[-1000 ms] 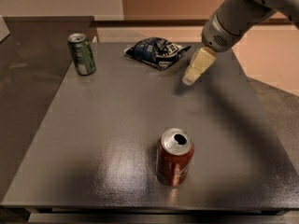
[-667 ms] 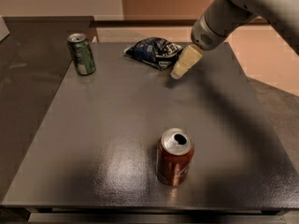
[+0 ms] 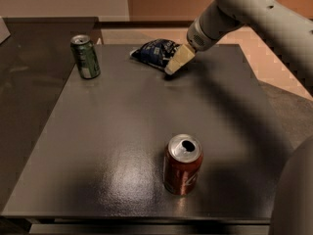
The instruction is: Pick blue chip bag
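Now my gripper (image 3: 172, 68) is at the blue chip bag (image 3: 153, 52), right end; its grip I cannot tell

Blue chip bag (image 3: 154, 52) crumpled, lying flat; gripper (image 3: 175, 66) just beside, perhaps touching.

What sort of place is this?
Likely an office kitchen or test area: a dark table holds a green can, a red can and the blue chip bag, with tan floor beyond. The pincer is close beside the bag.
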You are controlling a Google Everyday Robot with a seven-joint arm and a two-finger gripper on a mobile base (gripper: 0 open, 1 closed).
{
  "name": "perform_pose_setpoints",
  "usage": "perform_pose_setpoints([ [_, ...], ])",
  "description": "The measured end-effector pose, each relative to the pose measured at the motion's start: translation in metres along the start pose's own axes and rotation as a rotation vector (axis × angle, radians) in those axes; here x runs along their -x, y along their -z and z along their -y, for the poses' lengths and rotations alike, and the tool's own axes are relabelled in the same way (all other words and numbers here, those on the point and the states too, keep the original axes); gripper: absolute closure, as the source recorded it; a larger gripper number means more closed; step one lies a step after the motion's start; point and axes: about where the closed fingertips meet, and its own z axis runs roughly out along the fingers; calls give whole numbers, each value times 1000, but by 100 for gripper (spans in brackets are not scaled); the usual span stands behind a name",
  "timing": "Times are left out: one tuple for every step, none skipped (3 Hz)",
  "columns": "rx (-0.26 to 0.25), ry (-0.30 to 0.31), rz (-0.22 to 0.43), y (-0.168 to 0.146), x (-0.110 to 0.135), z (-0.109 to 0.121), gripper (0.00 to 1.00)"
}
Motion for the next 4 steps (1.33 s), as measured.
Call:
perform_pose_setpoints([
  [11, -39, 20, -24, 8, 10, 0],
  [40, -61, 24, -42, 12, 13, 0],
  [79, -70, 30, -46, 16, 10, 17],
  [106, -65, 57, -35, 23, 6, 41],
])
